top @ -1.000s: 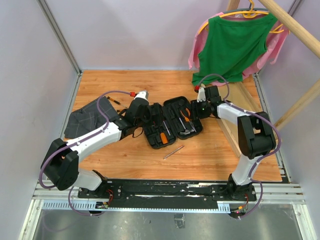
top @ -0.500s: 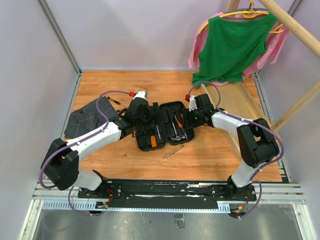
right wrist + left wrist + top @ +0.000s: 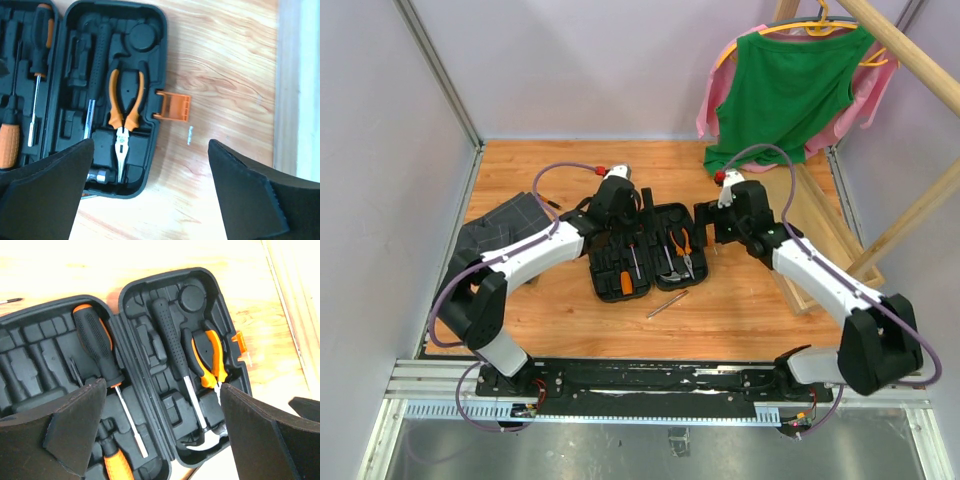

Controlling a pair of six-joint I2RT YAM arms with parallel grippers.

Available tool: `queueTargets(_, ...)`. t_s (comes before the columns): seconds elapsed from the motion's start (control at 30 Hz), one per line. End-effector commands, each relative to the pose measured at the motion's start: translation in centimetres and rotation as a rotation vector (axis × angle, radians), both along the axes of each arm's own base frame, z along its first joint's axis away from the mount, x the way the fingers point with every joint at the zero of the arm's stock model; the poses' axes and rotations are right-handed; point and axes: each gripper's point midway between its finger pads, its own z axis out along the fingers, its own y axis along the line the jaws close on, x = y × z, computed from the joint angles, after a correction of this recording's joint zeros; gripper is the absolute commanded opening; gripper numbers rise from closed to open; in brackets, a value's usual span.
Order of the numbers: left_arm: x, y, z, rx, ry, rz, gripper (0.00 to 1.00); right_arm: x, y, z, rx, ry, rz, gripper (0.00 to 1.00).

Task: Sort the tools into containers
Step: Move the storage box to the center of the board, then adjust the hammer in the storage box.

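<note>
Tool case (image 3: 142, 37) lies open flat, and everything here is placed off it. Its R half holds the claw hammer (image 3: 172, 345) and orange-handled pliers (image 3: 125, 107). Its L half has a black-orange screwdriver (image 3: 95, 342) plus others, so most of the sort looks done. One thin screwdriver (image 3: 667, 304) lies loose on the wood just off the case's near edge, below its R half, not touching it (long axis diagonal, near-left end to far-right end). L gripper (image 3: 162, 385) hangs over the case's far-left part, fingers spread wide w/ nothing between. R gripper (image 3: 150, 142) hovers off the case's R edge by the orange latch (image 3: 173, 107), fingers likewise wide apart and empty. Both sit to the far side of the loose screwdriver. R looks about as near and could go round the case's R edge, while L can cross over the case. Prob. next: L picks it, fingers closing across that diagonal shaft.
</note>
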Motion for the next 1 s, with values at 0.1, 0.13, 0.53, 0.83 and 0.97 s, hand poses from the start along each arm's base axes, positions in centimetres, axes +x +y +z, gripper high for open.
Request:
queueTargets(0.1, 2.3, -1.9, 0.7, -0.031, -0.023, -0.026, 0.99, -0.8, -4.9, 2.2, -0.005, -0.149, -0.272, 0.98)
queueTargets(0.13, 2.5, -2.3, 0.7, -0.036, -0.020, -0.034, 1.00, -1.0, -5.1, 2.3, 0.002, -0.155, -0.272, 0.98)
queueTargets(0.53, 4.8, -4.5, -2.5, -0.017, 0.057, -0.029, 0.72, -2.7, -2.9, -0.5, 0.099, -0.002, -0.122, 0.99)
queueTargets(0.83, 5.6, -4.9, -3.5, -0.010, 0.060, -0.024, 0.70, -4.8, 1.3, -1.2, 0.160, 0.056, -0.082, 0.86)
queueTargets(0.97, 5.7, -5.0, -3.9, -0.011, 0.064, -0.028, 0.69, -5.9, 3.9, -2.1, 0.182, 0.097, -0.042, 0.71)
